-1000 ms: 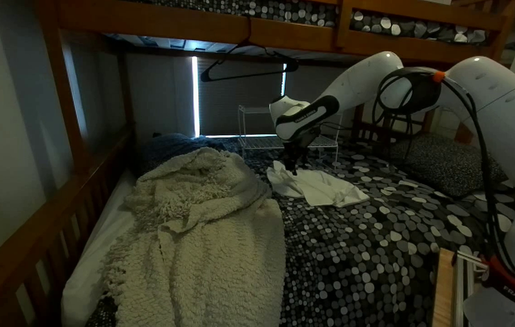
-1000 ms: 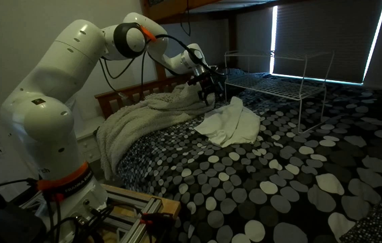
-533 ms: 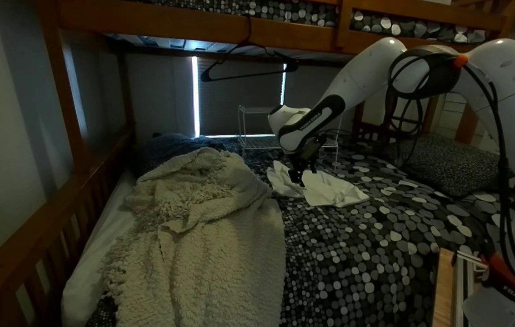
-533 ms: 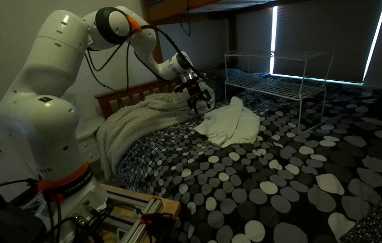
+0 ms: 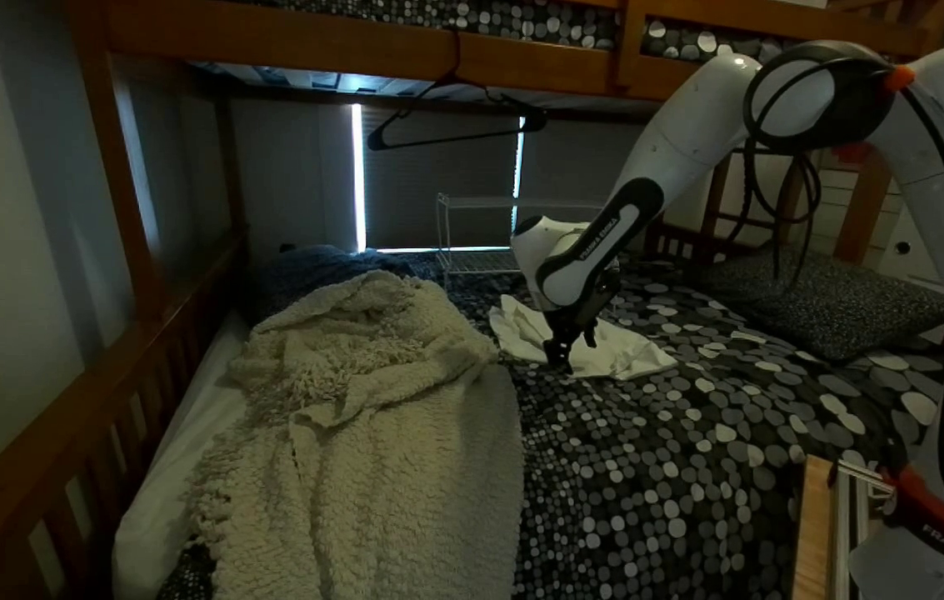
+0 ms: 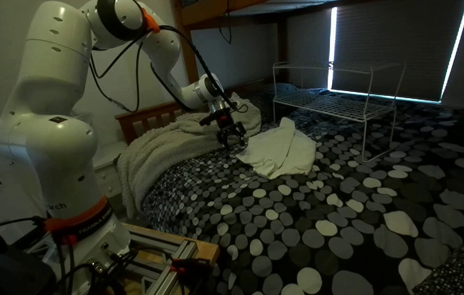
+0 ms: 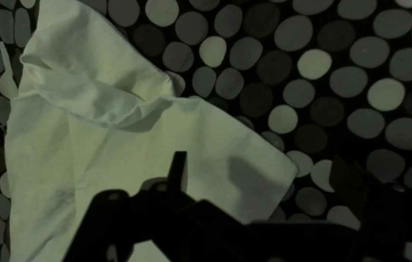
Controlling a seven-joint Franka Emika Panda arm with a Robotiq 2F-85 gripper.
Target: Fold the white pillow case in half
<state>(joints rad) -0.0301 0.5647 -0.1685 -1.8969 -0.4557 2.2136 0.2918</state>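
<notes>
The white pillow case lies creased on the dotted bedspread and shows in both exterior views. In the wrist view the pillow case has a raised, rumpled fold across its upper part, and one flat corner points right. My gripper is open and empty. In an exterior view the gripper hangs beside the pillow case's edge, on the blanket side. In the wrist view the gripper has its fingers wide apart, one over the cloth and one over the bedspread past the corner. A gripper shadow falls near that corner.
A larger cream knitted blanket lies beside the pillow case. A white wire rack stands behind it on the bedspread. A dark pillow lies near the arm. A black hanger hangs from the upper bunk rail.
My open gripper has moved from above the pillow case's far part toward its near edge, back toward the robot base. The pillow case has not visibly moved.
</notes>
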